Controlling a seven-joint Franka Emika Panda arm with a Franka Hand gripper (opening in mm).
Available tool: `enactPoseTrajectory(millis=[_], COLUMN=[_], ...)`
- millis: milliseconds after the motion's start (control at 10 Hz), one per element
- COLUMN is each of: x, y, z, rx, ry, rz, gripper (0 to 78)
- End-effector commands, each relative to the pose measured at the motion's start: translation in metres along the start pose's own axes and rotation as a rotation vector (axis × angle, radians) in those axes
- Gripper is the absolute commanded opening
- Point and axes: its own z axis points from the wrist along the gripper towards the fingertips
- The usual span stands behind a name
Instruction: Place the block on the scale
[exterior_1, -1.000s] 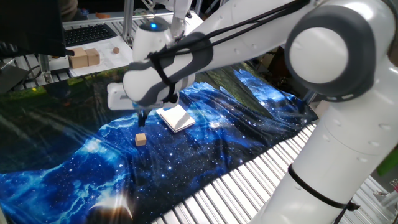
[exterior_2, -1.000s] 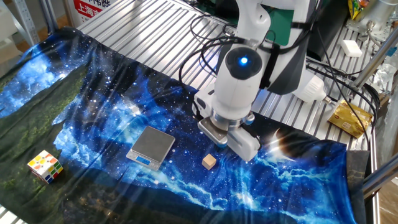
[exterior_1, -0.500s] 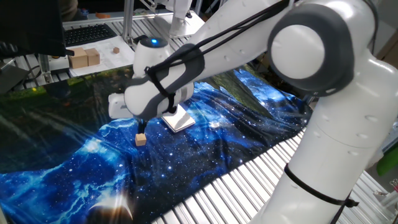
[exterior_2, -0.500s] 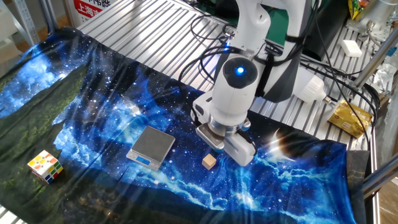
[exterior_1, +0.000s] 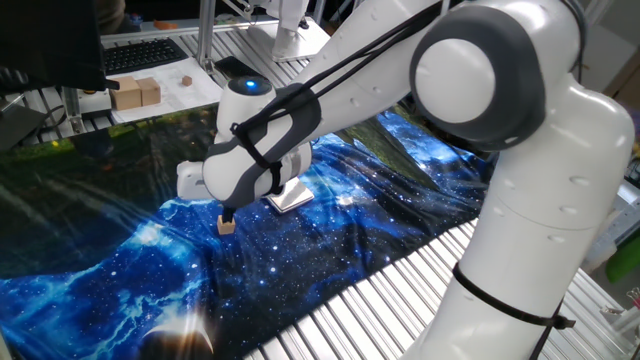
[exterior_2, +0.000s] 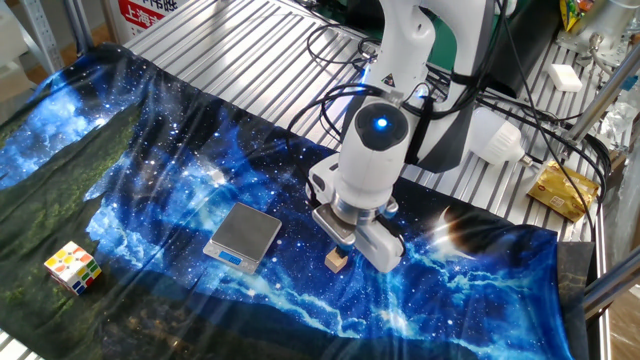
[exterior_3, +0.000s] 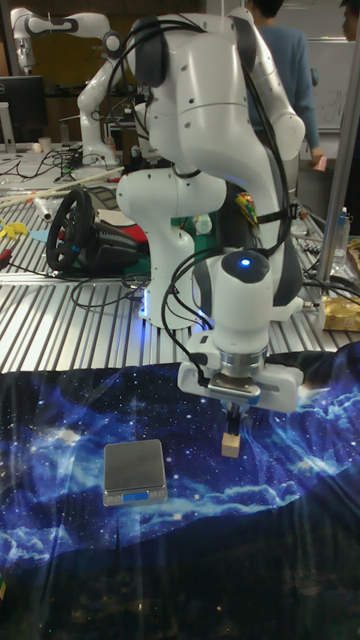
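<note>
The block (exterior_1: 227, 227) is a tiny tan wooden cube lying on the blue galaxy cloth, also seen in the other fixed view (exterior_2: 336, 261) and the tall view (exterior_3: 231, 445). My gripper (exterior_1: 226, 213) hangs straight over it, with dark fingertips (exterior_3: 234, 420) at the cube's top face. The hand hides how far apart they stand. The scale (exterior_2: 243, 235), a small flat square plate, rests on the cloth just beside the block with nothing on it. It shows whole in the tall view (exterior_3: 134, 467) and half hidden behind the hand in one fixed view (exterior_1: 291, 198).
A multicoloured puzzle cube (exterior_2: 73, 267) sits at the cloth's edge. Larger pale wooden blocks (exterior_1: 135, 93) lie on the far desk. A yellow packet (exterior_2: 563, 188) rests on the metal slats. A steering wheel (exterior_3: 75, 230) and a second arm stand behind the table.
The gripper has come down and shifted slightly, from hovering above the block to its fingertips reaching the cube's top. Block and scale have not moved.
</note>
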Motion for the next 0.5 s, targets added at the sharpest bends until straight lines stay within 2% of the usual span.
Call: enactPoseTrajectory(millis=[100,500], x=[-0.0024,-0.0024], y=[-0.0006,-0.0006], z=[0.0040,0.0040], rx=[0.001,0.003], ry=[-0.011,-0.017], rz=[0.043,0.105], gripper=[0.0,0.0])
